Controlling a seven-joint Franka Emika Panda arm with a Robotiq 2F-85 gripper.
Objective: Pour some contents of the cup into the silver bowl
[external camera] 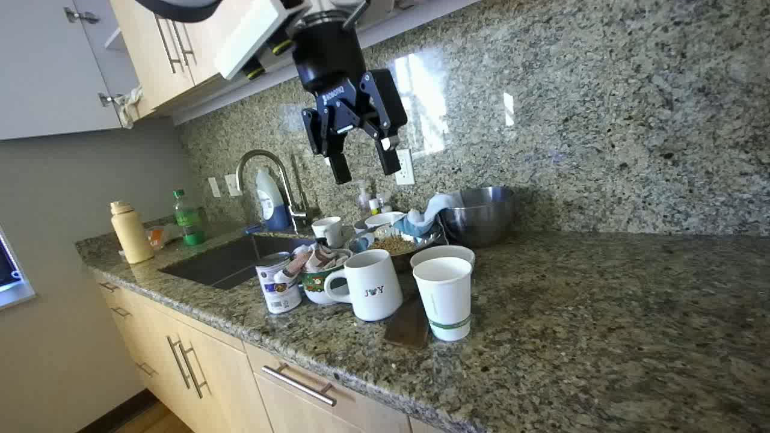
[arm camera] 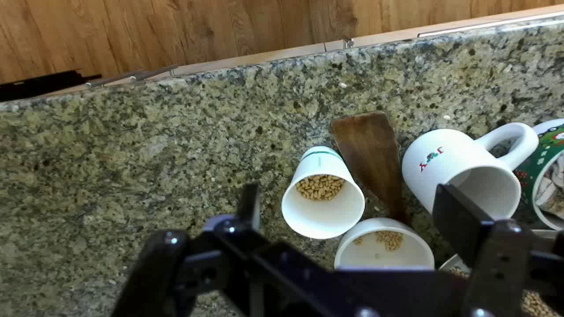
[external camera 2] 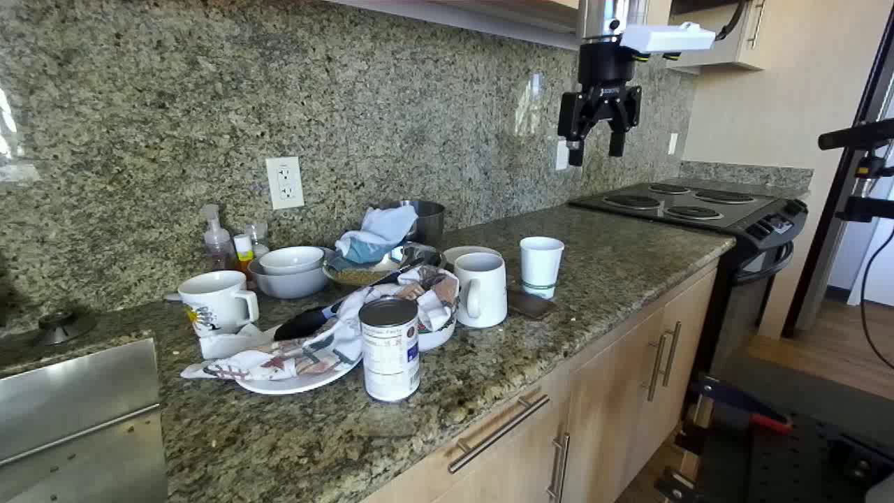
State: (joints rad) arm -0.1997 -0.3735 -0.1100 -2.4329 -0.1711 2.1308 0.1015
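Stone counter (external camera: 589,313), speckled wall (external camera: 637,114) — in an exterior view the gripper (external camera: 366,171) hangs, jaws spread; the silver bowl (external camera: 486,225) sits by the wall. In an exterior view, the cup (external camera 2: 541,265) stands upright near the mug (external camera 2: 483,297). Wrist view — grain (arm camera: 320,187) inside that cup.

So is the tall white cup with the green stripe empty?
No, in the wrist view tan grains lie inside the tall white cup.
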